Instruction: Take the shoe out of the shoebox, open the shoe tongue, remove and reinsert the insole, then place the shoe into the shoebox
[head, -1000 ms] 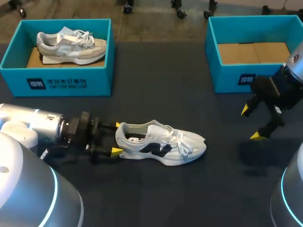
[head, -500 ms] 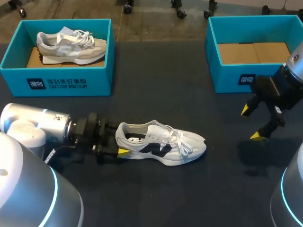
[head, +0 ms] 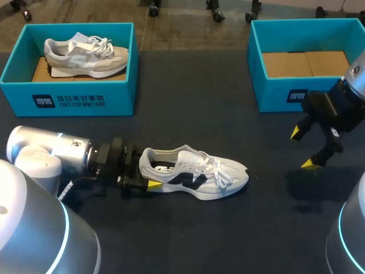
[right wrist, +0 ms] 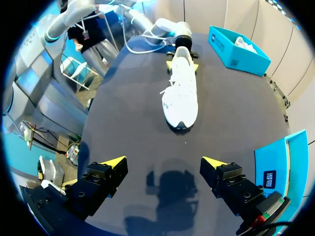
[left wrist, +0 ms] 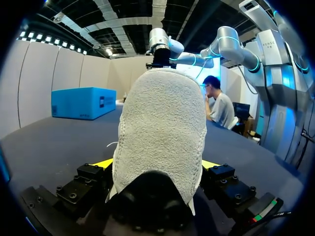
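The white shoe (head: 194,171) lies on its sole on the dark table (head: 228,234), out of any box, with its toe towards the right arm and its heel towards the left arm. Its laces look tied and the tongue lies down, so I judge the first step done and the tongue-opening step next.

At the shoe's heel sits the left gripper (head: 147,169). Its fingers are spread, one on each side of the heel. The left wrist view shows the heel (left wrist: 160,128) filling the gap between the yellow tips, close against both, with no squeeze on the fabric that I can see. I take it as not yet clamped. It is probably there to pin the heel so the shoe cannot slide while the other arm works on the tongue.

Well past the shoe's toe hangs the right gripper (head: 302,148), above the table. Its fingers are spread wide and hold nothing. Its own camera looks along the shoe (right wrist: 180,91) from the toe end, a fair place to start a reach for the laces.

Beyond the shoe on the toe side stands an empty blue shoebox (head: 285,94), likely where the shoe belongs. Beyond the shoe on the heel side, a second blue box (head: 68,100) holds a grey shoe (head: 85,54).
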`<state>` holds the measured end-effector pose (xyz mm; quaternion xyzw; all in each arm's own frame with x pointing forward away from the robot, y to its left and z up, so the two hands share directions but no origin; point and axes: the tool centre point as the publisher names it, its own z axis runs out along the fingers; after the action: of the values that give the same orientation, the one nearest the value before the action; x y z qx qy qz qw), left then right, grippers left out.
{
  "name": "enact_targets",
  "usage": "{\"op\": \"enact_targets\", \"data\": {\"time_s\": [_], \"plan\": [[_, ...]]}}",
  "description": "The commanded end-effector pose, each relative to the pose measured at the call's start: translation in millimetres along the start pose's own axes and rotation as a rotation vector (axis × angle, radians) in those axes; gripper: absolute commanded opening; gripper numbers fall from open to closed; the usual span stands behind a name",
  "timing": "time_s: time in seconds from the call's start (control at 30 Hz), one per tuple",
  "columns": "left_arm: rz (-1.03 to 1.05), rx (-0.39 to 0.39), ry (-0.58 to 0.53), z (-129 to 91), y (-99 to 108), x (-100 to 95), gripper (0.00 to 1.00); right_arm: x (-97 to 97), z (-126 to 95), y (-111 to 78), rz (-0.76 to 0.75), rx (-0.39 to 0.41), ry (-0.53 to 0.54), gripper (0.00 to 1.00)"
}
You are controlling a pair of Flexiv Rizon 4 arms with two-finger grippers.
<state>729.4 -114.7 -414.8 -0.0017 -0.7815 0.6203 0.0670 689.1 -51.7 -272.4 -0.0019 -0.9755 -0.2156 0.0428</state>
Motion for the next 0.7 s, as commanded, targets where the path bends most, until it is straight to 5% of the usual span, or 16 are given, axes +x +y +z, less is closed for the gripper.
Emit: {"op": "enact_targets", "data": {"time_s": [0.03, 0.13, 0.17, 0.2, 0.27, 0.7], "plan": [[0.000, 0.005, 0.005, 6.5, 2.2, -0.1, 1.00, -0.4, 0.9, 0.5, 0.001, 0.003, 0.000, 1.00], [-0.001, 0.011, 0.012, 9.2, 3.0, 0.1, 1.00, -0.4, 0.9, 0.5, 0.001, 0.003, 0.000, 1.00], [-0.001, 0.012, 0.013, 10.1, 3.6, 0.1, 0.81, -0.4, 0.9, 0.5, 0.001, 0.003, 0.000, 1.00], [-0.002, 0.013, 0.014, 11.0, 4.2, -0.1, 0.46, -0.4, 0.9, 0.5, 0.001, 0.003, 0.000, 1.00], [-0.004, 0.016, 0.017, 12.1, 5.7, -0.6, 0.00, -0.4, 0.9, 0.5, 0.001, 0.003, 0.000, 1.00], [-0.017, 0.023, 0.038, 9.6, 10.3, -2.7, 0.00, -0.4, 0.9, 0.5, 0.001, 0.003, 0.000, 1.00]]}}
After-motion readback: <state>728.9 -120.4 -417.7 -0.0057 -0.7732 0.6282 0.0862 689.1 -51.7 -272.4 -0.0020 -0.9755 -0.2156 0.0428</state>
